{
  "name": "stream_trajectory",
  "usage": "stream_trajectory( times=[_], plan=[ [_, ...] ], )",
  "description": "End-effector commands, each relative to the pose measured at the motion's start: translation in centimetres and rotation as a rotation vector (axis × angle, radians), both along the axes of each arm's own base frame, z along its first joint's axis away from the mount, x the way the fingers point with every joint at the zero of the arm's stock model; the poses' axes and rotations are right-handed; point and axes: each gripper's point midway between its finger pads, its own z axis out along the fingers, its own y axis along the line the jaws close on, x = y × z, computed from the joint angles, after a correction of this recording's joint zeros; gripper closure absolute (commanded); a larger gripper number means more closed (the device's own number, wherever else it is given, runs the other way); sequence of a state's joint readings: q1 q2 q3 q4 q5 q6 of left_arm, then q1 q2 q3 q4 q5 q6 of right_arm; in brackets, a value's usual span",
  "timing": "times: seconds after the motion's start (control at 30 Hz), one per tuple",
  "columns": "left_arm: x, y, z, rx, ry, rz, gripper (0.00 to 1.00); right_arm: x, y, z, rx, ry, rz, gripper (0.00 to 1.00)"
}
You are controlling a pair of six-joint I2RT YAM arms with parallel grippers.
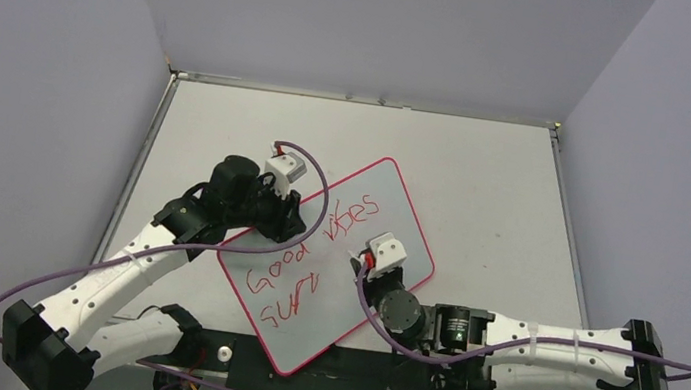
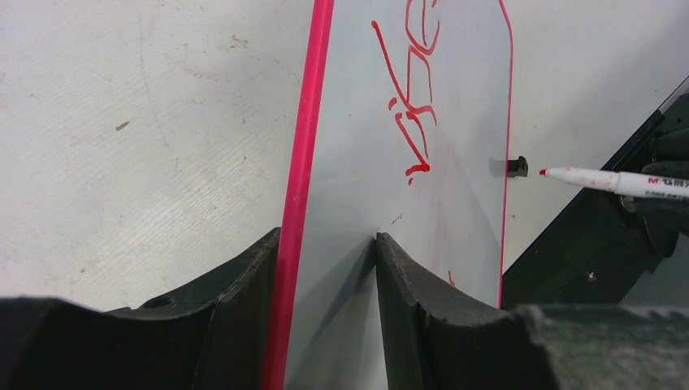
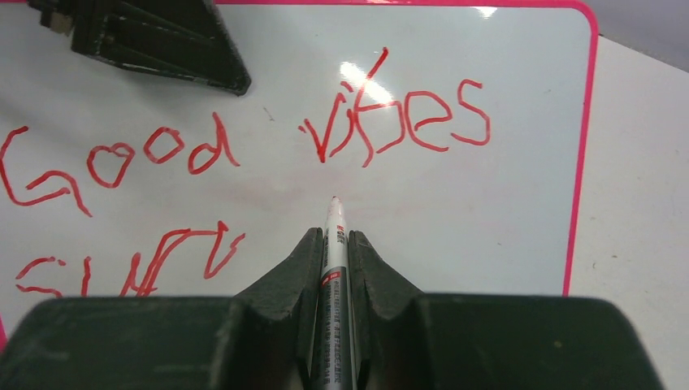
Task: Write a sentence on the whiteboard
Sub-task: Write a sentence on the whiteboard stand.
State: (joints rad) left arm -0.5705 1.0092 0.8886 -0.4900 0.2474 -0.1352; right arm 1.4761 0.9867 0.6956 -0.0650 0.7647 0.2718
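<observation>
1. Grey table [image 1: 485,173]; board [image 1: 387,195] lies slantwise on it.
2. Writing step; sentence [image 1: 297,267] seems mid second line; left gripper [image 2: 325,240] spread astride board edge; right gripper [image 3: 333,240] pinches marker [image 3: 334,218].
3. Next I'd lower tip beside line two.

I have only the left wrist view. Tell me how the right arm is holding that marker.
Observer: The right gripper is shut on the marker, one finger on either side of the barrel, with the tip pointing forward past the fingertips.
Operator: Now give me where that tip is aimed on the board.
Observer: It is aimed at bare whiteboard just under the word "vibes", to the right of the scrawled second line of the sentence. I cannot tell whether the tip touches the surface.
</observation>
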Motion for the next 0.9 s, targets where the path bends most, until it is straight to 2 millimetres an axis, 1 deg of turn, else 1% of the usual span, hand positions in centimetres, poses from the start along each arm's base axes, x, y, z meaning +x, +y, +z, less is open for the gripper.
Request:
stream_trajectory(
  times=[0.0, 0.13, 0.23, 0.33, 0.47, 0.57, 0.73, 0.8, 0.87],
  plan=[
    [1.1, 0.9, 2.1, 0.022, -0.118, 0.028, 1.00, 1.0, -1.6, 1.4, 0.022, 0.001, -0.051, 1.00],
    [1.0, 0.8, 2.1, 0.020, -0.115, 0.021, 1.00, 1.3, -2.6, 1.1, 0.054, 0.031, -0.062, 1.00],
    [0.9, 0.8, 2.3, 0.017, -0.122, 0.021, 1.00, 1.0, -2.8, 1.5, 0.095, 0.048, -0.048, 1.00],
    [0.9, 0.8, 2.6, 0.010, -0.131, 0.022, 1.00, 1.4, -3.3, 0.7, 0.094, 0.059, -0.066, 1.00],
    [0.8, 0.7, 2.6, 0.009, -0.129, 0.017, 1.00, 1.0, -2.8, 0.7, 0.128, 0.073, -0.036, 1.00],
    [0.9, 0.7, 2.5, 0.012, -0.127, 0.019, 1.00, 1.0, -2.8, 0.0, 0.125, 0.070, -0.036, 1.00],
    [0.8, 0.9, 2.6, 0.014, -0.133, 0.025, 1.00, 0.1, -1.6, -0.6, 0.156, 0.082, 0.049, 1.00],
    [0.8, 0.9, 2.7, 0.012, -0.135, 0.023, 1.00, 0.0, -1.5, -0.8, 0.141, 0.075, 0.065, 1.00],
    [0.8, 0.7, 2.6, 0.008, -0.131, 0.016, 1.00, 0.1, -1.3, -0.3, 0.142, 0.058, 0.069, 1.00]
  ],
)
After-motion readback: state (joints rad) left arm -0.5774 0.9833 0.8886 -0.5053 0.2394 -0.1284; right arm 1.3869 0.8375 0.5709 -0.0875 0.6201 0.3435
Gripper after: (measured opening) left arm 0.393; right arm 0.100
